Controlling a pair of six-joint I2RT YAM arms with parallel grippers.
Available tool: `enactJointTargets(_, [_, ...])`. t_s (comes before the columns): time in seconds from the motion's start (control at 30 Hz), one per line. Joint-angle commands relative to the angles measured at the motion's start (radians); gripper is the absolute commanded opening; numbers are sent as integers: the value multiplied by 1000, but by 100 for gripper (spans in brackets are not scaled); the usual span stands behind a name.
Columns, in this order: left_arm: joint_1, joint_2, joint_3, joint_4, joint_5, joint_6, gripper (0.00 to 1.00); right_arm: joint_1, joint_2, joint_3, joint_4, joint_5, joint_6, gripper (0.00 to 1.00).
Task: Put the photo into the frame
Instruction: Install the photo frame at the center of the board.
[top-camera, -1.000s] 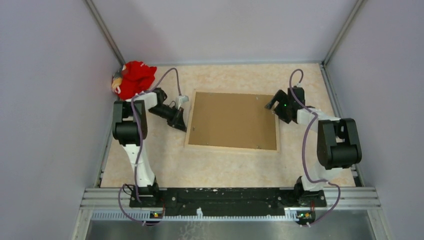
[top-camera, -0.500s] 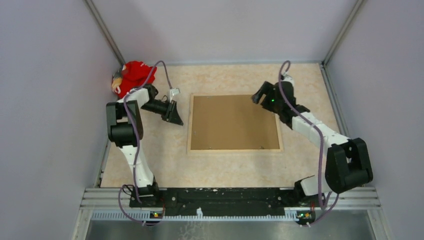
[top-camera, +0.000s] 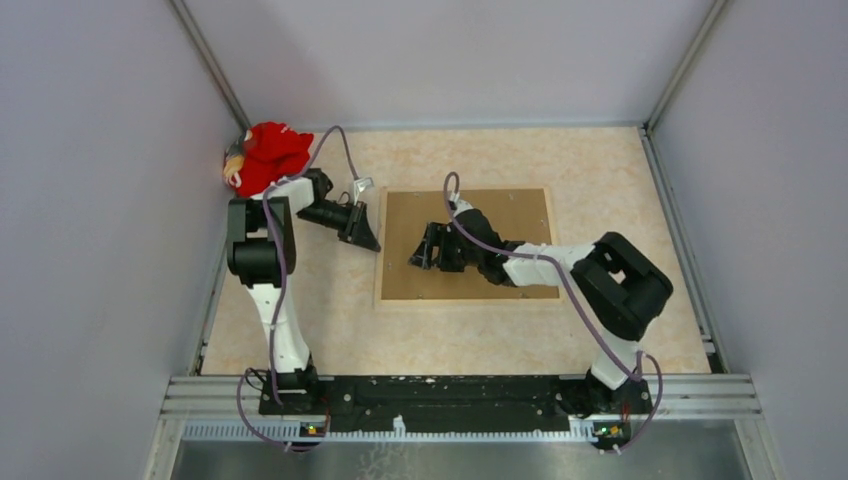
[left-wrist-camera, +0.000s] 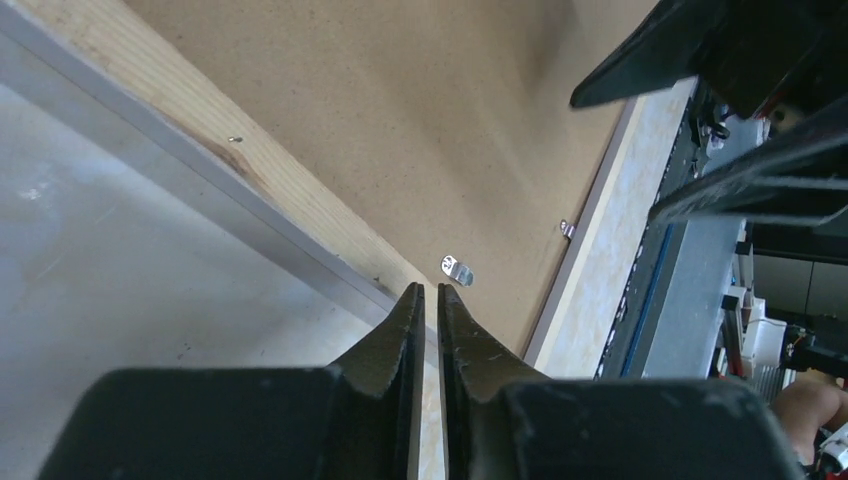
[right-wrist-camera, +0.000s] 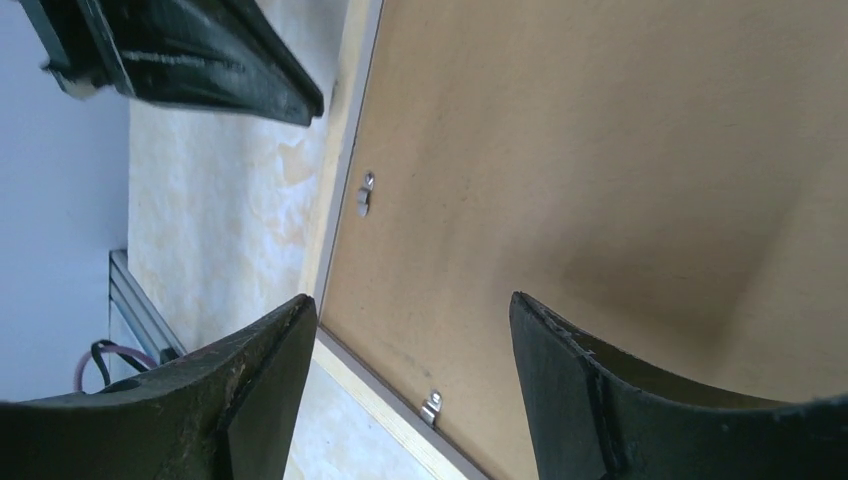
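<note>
The frame (top-camera: 379, 270) lies face down in the middle of the table, its light wood rear rim showing. A plain brown backing board (top-camera: 505, 215) fills it, held by small metal clips (right-wrist-camera: 431, 408). The photo is hidden. My left gripper (top-camera: 362, 226) hovers just off the frame's left rim (left-wrist-camera: 200, 140); its jaws are shut to a thin slit with nothing between them (left-wrist-camera: 430, 290). My right gripper (top-camera: 425, 250) reaches across the board to its left part and stands wide open (right-wrist-camera: 408, 300) above the board, touching nothing.
A red cloth bundle (top-camera: 265, 155) sits in the back left corner against the wall. Grey walls close in the table on three sides. A metal rail (top-camera: 450, 395) carrying the arm bases runs along the near edge.
The right arm swung from the frame's right side across the backing board to its left part. The frame went from skewed to square. The left gripper shifted slightly by the left rim.
</note>
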Motion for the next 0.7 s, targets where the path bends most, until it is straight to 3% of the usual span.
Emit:
enactJointTargets(0.0, [4, 12, -21, 62, -10, -42, 13, 63, 86, 85, 142, -51, 37, 70])
enactJointTargets(0.67, [-1, 20, -56, 143, -81, -103, 6, 107, 306, 226, 179, -120, 88, 69])
